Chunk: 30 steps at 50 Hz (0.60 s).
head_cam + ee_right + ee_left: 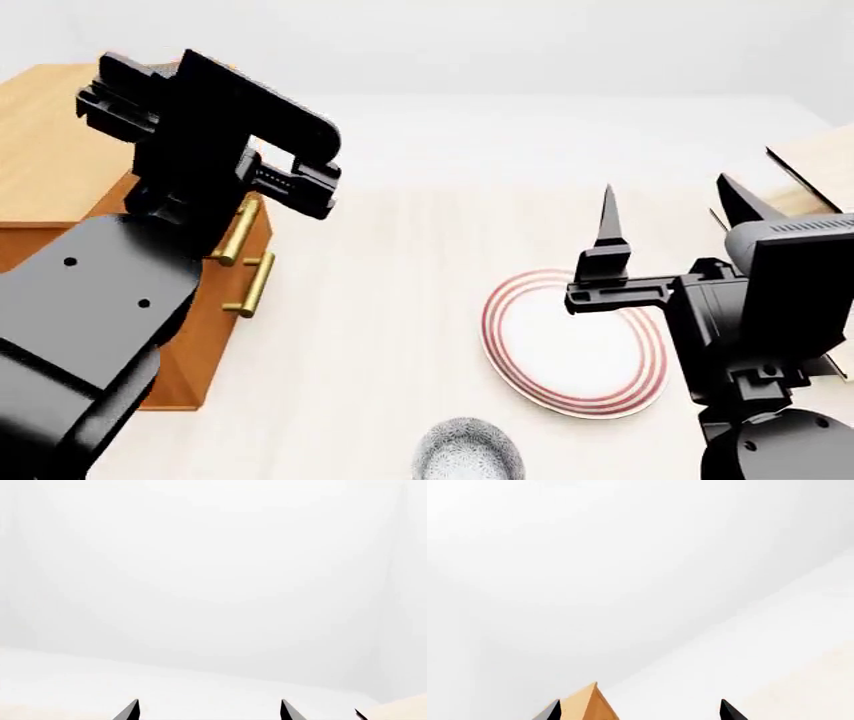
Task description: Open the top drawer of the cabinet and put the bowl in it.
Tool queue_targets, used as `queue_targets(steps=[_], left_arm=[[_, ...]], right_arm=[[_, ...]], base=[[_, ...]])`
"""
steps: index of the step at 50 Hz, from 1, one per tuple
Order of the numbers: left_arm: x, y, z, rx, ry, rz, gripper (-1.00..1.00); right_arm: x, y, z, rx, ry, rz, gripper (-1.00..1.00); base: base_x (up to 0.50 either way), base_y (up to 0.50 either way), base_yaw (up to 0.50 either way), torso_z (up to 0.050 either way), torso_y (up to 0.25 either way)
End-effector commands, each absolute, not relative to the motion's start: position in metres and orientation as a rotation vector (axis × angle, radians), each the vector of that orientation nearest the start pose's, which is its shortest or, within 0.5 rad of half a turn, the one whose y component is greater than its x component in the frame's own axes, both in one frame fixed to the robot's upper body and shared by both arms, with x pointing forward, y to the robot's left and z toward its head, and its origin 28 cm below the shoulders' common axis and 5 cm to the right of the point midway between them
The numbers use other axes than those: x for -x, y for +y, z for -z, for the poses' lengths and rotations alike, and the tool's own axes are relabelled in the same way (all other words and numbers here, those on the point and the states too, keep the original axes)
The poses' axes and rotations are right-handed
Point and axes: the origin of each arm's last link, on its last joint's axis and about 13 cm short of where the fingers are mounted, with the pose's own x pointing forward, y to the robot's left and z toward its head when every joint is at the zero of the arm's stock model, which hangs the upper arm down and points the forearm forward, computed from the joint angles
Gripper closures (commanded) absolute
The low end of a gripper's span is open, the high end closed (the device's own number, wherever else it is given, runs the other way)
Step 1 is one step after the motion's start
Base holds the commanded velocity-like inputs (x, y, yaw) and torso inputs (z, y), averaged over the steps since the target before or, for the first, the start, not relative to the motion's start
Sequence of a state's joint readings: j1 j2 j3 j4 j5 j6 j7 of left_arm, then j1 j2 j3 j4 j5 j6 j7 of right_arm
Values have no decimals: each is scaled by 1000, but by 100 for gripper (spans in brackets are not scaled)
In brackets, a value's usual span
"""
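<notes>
While the left arm [200, 130] hides the cabinet's [54, 140] drawers at 9 o'clock, the bowl [466, 452] is cropped at 6; both grippers' jaws apart over a pale table [387, 300].

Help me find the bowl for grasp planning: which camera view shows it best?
The head view: the bowl sits at its bottom edge, partly cut off, near the plate. Neither wrist view shows the bowl.

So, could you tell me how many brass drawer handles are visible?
2: an upper handle beside the left arm, a lower handle just below. Others may be hidden behind the arm.
</notes>
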<state>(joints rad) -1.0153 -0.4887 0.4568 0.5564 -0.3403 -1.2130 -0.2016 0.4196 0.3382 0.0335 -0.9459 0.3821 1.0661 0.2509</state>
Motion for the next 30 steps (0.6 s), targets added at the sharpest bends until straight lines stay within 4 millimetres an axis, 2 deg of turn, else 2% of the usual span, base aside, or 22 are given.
queue_targets(steps=[1,9,30], left_arm=[[-297,227,-273,-703,-136,48,-100],[-305,224,-268,-818,-120,57,-100],[-327,218,-250,-980,-12,53,-100]], right_arm=[[-203,-127,-208,148,-272,15,-100],[-203,-127,-208,147,-272,14,-100],[-203,-127,-206,142,-270,9,-100]], base=[[0,0,0,0,0],[0,0,0,0,0],[0,0,0,0,0]])
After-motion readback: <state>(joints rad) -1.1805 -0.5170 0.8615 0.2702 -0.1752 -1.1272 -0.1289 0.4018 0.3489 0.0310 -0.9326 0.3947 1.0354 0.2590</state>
